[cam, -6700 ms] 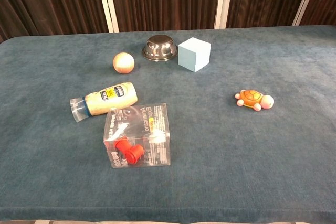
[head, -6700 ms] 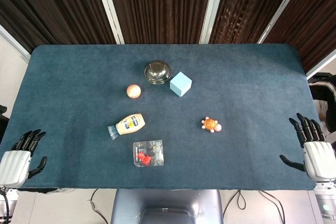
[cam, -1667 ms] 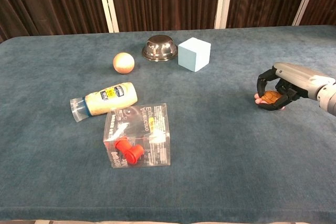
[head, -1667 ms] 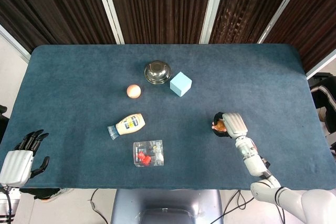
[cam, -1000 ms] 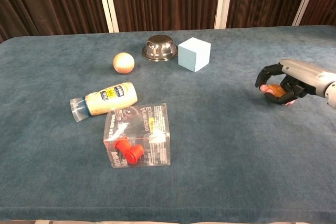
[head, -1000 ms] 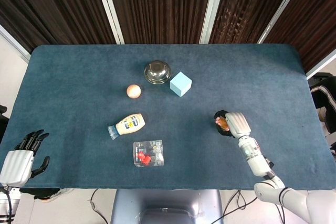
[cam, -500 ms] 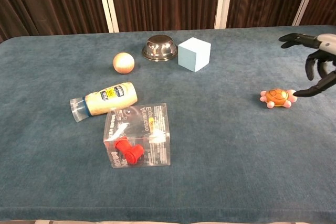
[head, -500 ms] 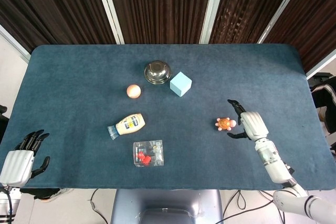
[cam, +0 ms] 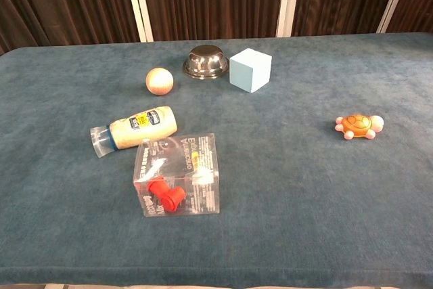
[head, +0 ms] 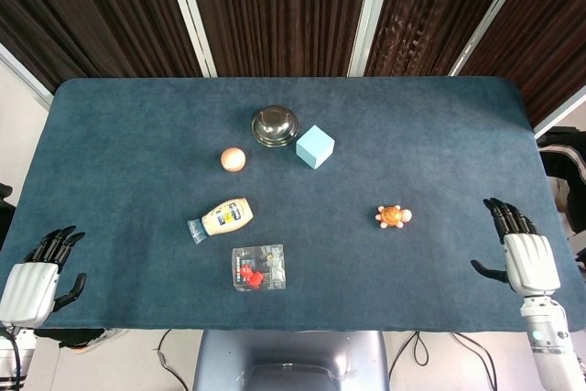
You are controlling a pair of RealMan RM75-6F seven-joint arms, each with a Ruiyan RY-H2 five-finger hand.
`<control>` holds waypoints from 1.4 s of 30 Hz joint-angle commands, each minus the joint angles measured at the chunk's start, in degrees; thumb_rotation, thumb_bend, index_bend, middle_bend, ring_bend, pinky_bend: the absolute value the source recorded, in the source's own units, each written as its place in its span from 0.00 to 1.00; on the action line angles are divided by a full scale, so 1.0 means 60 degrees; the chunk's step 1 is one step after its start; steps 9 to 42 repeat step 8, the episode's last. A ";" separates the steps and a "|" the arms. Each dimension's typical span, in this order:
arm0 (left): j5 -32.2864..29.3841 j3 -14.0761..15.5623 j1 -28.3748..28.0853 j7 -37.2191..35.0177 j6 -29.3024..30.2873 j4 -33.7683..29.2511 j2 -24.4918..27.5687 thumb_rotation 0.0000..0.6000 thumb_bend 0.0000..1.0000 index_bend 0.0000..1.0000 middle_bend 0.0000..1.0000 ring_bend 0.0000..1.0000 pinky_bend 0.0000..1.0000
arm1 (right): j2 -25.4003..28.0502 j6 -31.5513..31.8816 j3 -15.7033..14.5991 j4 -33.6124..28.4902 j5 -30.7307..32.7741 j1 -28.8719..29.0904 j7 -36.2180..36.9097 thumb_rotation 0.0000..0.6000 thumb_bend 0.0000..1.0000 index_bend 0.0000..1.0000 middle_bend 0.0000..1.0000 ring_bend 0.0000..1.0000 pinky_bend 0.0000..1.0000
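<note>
Two hands sit at the near corners of the blue-covered table point(head: 439, 125), both with fingers spread and nothing in them. Farthest left, the left hand point(head: 35, 276) hangs off the table's near-left corner, well apart from every object. Moving right, a squeeze bottle point(head: 221, 219) lies on its side, blue cap pointing left, with a dark blue and yellow label too small to read. Behind it rests a peach-coloured ball point(head: 233, 159). Just in front of the bottle stands a clear plastic box point(cam: 177, 174) holding a red piece; its printed text cannot be made out. Farther back sit an upturned metal bowl point(head: 275, 125) and, beside it, a pale blue cube point(head: 315, 146). Right of centre, the orange toy turtle point(head: 394, 216) lies alone on the cloth. The right hand point(head: 524, 255) hovers at the near-right edge, apart from the turtle.
</note>
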 commanded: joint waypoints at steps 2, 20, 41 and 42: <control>0.0001 -0.0001 0.0023 -0.0047 0.0036 0.0004 0.0011 1.00 0.38 0.18 0.12 0.12 0.37 | 0.0107 -0.0338 -0.0102 -0.0146 0.0019 0.0019 -0.0330 1.00 0.05 0.15 0.14 0.10 0.30; 0.0021 -0.0010 0.0053 -0.0120 0.0106 0.0015 0.0025 1.00 0.38 0.18 0.12 0.12 0.37 | 0.0090 -0.0183 -0.0146 -0.0179 -0.0334 -0.0104 -0.0273 1.00 0.05 0.13 0.14 0.10 0.30; 0.0021 -0.0010 0.0053 -0.0120 0.0106 0.0015 0.0025 1.00 0.38 0.18 0.12 0.12 0.37 | 0.0090 -0.0183 -0.0146 -0.0179 -0.0334 -0.0104 -0.0273 1.00 0.05 0.13 0.14 0.10 0.30; 0.0021 -0.0010 0.0053 -0.0120 0.0106 0.0015 0.0025 1.00 0.38 0.18 0.12 0.12 0.37 | 0.0090 -0.0183 -0.0146 -0.0179 -0.0334 -0.0104 -0.0273 1.00 0.05 0.13 0.14 0.10 0.30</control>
